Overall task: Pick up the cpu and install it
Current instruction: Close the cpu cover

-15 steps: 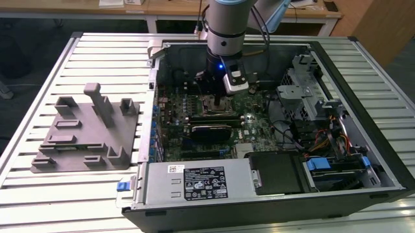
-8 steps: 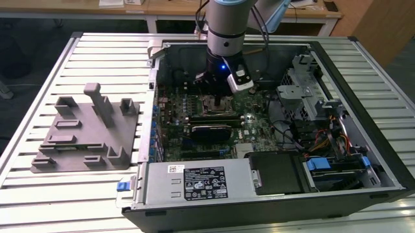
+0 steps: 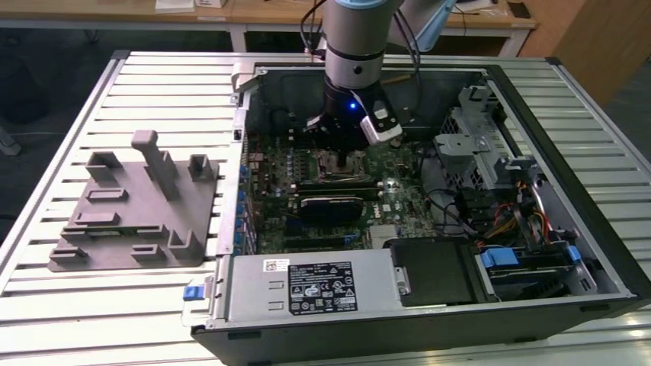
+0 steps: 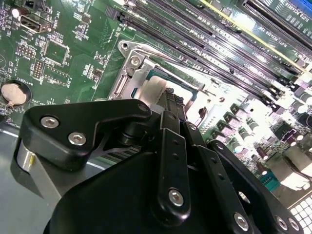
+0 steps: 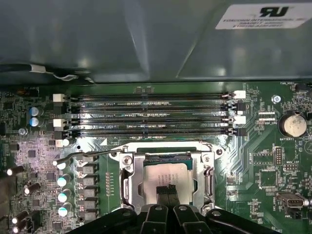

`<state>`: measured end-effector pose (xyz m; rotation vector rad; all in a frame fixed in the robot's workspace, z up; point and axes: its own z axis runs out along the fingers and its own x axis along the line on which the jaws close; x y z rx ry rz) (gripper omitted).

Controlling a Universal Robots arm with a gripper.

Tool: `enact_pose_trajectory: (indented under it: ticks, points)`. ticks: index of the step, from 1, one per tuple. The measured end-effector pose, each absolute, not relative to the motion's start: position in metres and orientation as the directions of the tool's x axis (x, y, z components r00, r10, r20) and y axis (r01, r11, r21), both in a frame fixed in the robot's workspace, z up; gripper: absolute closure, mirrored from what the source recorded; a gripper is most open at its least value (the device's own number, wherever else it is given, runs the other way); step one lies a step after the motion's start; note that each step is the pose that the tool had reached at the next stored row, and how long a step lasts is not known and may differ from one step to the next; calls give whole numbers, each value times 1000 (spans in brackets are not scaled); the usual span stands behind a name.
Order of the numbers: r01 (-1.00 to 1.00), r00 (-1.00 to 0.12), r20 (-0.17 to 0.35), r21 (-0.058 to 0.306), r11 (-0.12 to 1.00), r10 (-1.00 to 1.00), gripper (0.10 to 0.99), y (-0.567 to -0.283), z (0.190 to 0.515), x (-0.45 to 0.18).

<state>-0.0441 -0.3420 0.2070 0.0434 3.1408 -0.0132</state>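
Over one metal-framed square socket (image 5: 209, 170), my black gripper (image 5: 168, 189) sat closed, holding nothing, above one flat silver square cpu (image 5: 163, 173); I counted four black memory slots (image 5: 146, 118).

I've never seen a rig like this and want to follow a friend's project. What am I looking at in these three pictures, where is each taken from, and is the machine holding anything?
The machine is a single robot arm reaching down into an open computer case that lies on a slatted table. The exterior view comes from a camera off the arm. Both wrist views come from cameras riding on the arm, looking past its tool at the green circuit board. Beside the case, on the exterior view's left, sits a grey holder. In the first wrist view the cpu, a shiny square chip, lies within the metal socket frame. The tool's fingertips are closed together right over it, so nothing is gripped. I cannot tell whether they touch it.
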Motion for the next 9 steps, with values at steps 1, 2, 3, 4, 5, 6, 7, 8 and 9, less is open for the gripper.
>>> enact_pose_trajectory:
  ticks: [1,2,3,4,5,6,7,8,9]
  points:
    - [27,-1000,-1,-8,1000,27,980,-342,207,-44]
    - [27,-1000,-1,-8,1000,27,980,-342,207,-44]
    - [27,-1000,-1,-8,1000,27,980,-342,207,-44]
    - [27,-1000,-1,-8,1000,27,980,-342,207,-44]
    - [27,-1000,-1,-8,1000,27,980,-342,207,-45]
    - [27,-1000,-1,-8,1000,27,980,-342,207,-46]
    - [27,-1000,-2,-8,1000,27,980,-342,207,-47]
    - [27,-1000,-2,-8,1000,27,980,-342,207,-48]
    - [27,-1000,-3,-8,1000,27,980,-342,207,-49]
